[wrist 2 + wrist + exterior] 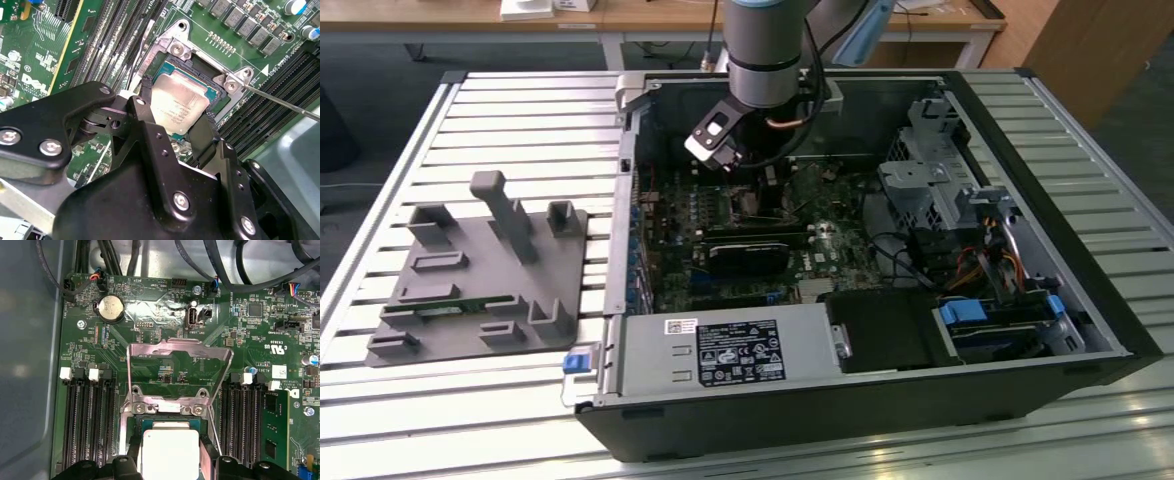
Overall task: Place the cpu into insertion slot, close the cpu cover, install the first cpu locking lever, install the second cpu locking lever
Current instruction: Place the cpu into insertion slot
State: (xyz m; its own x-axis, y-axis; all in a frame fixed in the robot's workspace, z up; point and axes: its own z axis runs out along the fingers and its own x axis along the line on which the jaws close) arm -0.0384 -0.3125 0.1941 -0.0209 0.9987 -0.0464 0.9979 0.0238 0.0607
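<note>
gripper (pixel 179 109) is down inside the open pc case (pixel 854 420), upper centre of the exterior view, with the arm (pixel 767 45) coming in from the top edge of that frame. jaws are pinching the cpu (pixel 180 97) by two opposite edges. in both wrist views a black finger (pixel 202 137) sits tight against each side of the chip, grey metal top facing up. cpu is right over the insertion slot (pixel 197 64), inside the socket's outline and square to it. cannot tell if it's fully seated or just above the contacts.

cpu cover (pixel 180 346) is open: in the first wrist view the silver frame stands tilted up from its hinge at the socket's edge, green board visible through its window. two screws hold the hinge bracket just beside the chip. locking lever (pixel 280 100) is a thin metal rod sticking out from the socket's corner across the black memory slots (pixel 250 125). coin cell (pixel 110 307) sits on the board beyond the cover.

case lies on its side on the slatted bench (pixel 480 100). grey fixture plate (pixel 467 290) with upright pegs is on the bench at the exterior view's left, beside the case.
</note>
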